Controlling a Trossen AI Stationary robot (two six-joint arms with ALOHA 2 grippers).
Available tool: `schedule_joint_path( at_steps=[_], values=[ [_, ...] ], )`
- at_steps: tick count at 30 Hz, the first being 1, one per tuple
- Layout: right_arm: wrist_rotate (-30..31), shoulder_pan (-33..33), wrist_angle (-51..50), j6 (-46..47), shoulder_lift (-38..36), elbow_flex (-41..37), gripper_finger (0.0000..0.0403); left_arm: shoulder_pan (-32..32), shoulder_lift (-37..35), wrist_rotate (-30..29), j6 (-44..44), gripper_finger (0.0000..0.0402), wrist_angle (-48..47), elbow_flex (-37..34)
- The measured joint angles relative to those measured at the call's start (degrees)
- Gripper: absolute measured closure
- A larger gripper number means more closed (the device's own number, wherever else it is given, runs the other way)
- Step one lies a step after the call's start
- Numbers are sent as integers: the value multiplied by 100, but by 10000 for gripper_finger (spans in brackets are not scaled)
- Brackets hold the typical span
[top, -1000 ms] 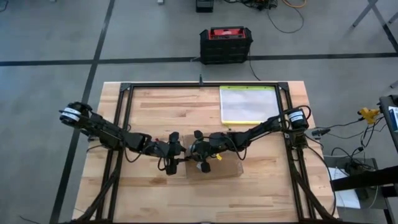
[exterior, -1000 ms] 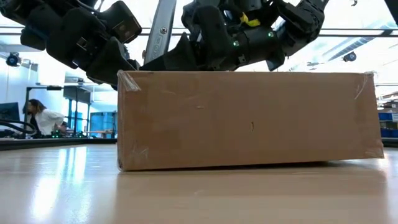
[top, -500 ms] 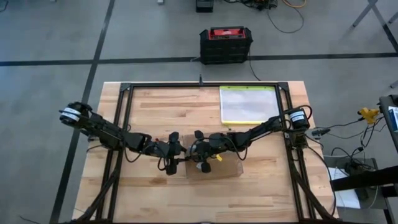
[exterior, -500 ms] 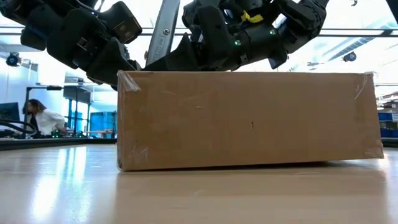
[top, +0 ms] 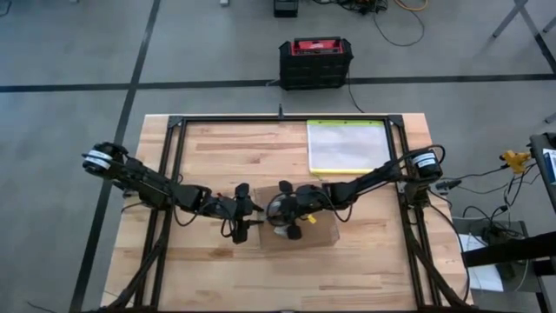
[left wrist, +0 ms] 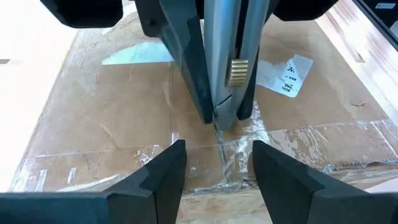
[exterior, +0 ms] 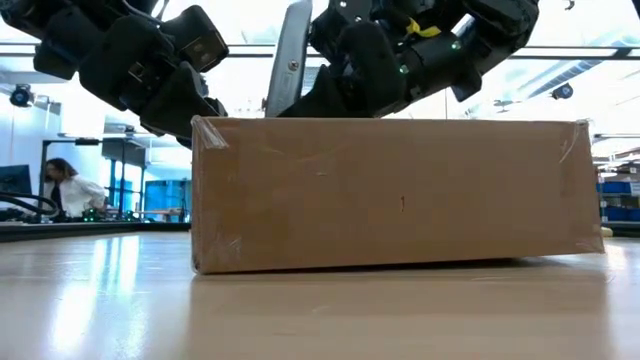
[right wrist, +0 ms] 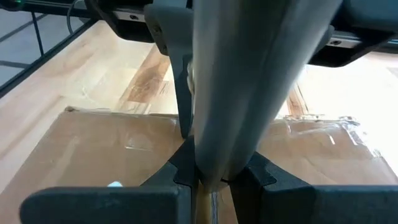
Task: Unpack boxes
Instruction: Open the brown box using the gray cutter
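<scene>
The flat brown cardboard carton [top: 300, 233], sealed with strips of shiny clear tape [left wrist: 231, 152], sits at the lower centre of the high view on my pale wooden table [top: 208, 269]. Its flaps look closed and the tape seam is slit only at its left end, so I judge the unpacking barely begun: more cutting, opening and emptying all remain. To the left of centre, my left gripper [top: 246, 224] hovers at the carton's left edge, jaws partly open and holding nothing. Just right of it, my right gripper [top: 287, 229] pinches a slim grey metal blade-like tool [left wrist: 225, 62] nearly closed, its tip touching the taped seam.
</scene>
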Motion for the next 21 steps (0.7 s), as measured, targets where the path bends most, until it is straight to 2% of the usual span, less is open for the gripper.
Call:
schedule_joint_path(
  at_steps=[21],
  values=[
    [244, 119, 39, 583, -1546, -1523, 361, 0, 0, 39, -53, 240, -59, 4]
  ],
)
